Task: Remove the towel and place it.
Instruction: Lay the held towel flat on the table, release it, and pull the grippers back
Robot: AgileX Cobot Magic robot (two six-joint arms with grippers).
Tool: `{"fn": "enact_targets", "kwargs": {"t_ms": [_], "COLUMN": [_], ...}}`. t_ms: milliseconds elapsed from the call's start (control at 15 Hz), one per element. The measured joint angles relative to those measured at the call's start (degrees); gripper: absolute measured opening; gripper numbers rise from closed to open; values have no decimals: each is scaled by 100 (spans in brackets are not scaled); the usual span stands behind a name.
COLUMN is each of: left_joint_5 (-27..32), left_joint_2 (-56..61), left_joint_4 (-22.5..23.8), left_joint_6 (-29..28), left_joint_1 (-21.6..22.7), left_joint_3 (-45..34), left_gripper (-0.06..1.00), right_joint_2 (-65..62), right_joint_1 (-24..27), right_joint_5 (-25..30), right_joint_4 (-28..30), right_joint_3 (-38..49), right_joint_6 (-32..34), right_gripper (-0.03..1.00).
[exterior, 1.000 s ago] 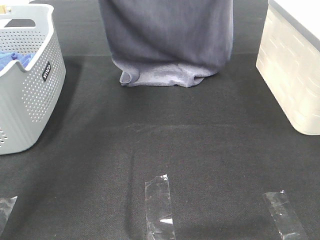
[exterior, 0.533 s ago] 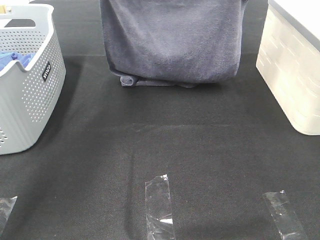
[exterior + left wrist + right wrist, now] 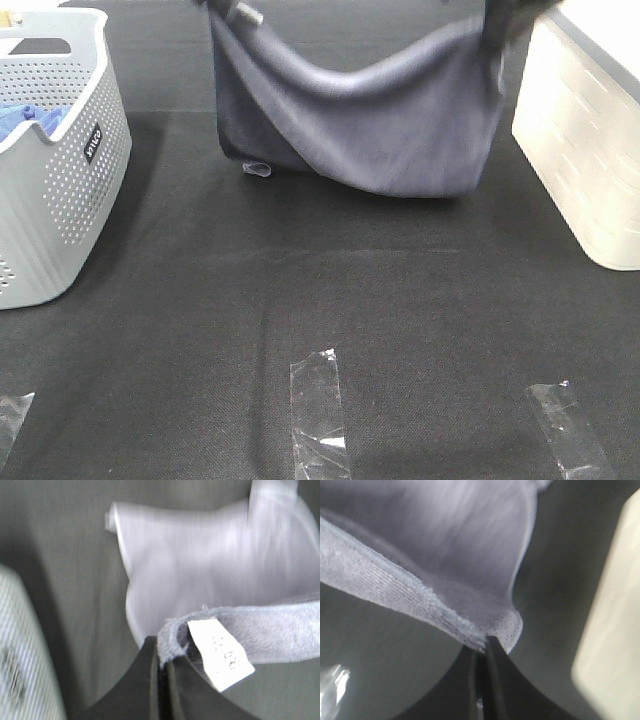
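Bench: a black mat [image 3: 350, 290] covers the whole work surface, seen from high above the near edge.
Towel: the greyish-purple towel [image 3: 400, 130] hangs at the middle of the far edge, strung between the two grippers. Its top hem sags in a curve between them. The lower edge reaches down to the mat, where a small curl of fabric rests at the left. The cloth is blurred in all three views.
White bin: a pale ribbed bin [image 3: 580, 150] stands at the far right corner, just beside the towel's right side.
Grey basket: a perforated basket [image 3: 60, 200] sits at the left edge, apart from the towel.
Blue cloth: a bright blue cloth [image 3: 25, 122] lies inside the basket.
Tape: three clear strips [image 3: 318, 410] are stuck along the near edge.
Left gripper: the left gripper [image 3: 162, 665] has its dark fingers clenched tight on the towel's hem at one upper corner.
Right gripper: the right gripper [image 3: 482, 652] likewise pinches the stitched hem at the other upper corner.
Tag: a white care label [image 3: 220, 652] hangs from the hem just beside the left gripper's fingers; its print is too blurred to read.
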State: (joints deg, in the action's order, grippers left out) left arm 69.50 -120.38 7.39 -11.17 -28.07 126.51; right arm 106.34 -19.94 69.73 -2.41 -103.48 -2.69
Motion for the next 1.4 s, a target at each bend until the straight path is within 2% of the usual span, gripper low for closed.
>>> {"fn": "enact_targets", "kwargs": {"t_ms": [200, 333, 600, 667, 1000, 1133, 1400], "left_joint_5": [6, 0, 6, 6, 6, 6, 6], "left_joint_2": [842, 1312, 2257, 2555, 3272, 3369, 3386], "left_joint_4": [23, 17, 52, 63, 63, -166, -791], "left_joint_6": [-69, -80, -670, -963, -2349, -2934, -3134], "left_joint_1": [-241, -619, -1346, -1679, -3249, -3759, -4016], "left_joint_3": [-1536, -2515, -4051, -4498, -5615, -5970, -6348], "left_gripper": [0, 0, 0, 0, 0, 0, 0], "right_joint_2": [-665, -1152, -2212, -2647, -4091, -4790, -5632], "right_joint_1": [0, 0, 0, 0, 0, 0, 0], "right_joint_5": [6, 6, 6, 6, 6, 6, 11], "right_joint_4": [-653, -1054, -1215, -1289, -1501, -1530, -1919], "right_joint_3": [1192, 2023, 3455, 3953, 5288, 5798, 6480], "right_joint_6": [-115, -269, -309, -309, -286, -252, -241], "right_gripper": [0, 0, 0, 0, 0, 0, 0]}}
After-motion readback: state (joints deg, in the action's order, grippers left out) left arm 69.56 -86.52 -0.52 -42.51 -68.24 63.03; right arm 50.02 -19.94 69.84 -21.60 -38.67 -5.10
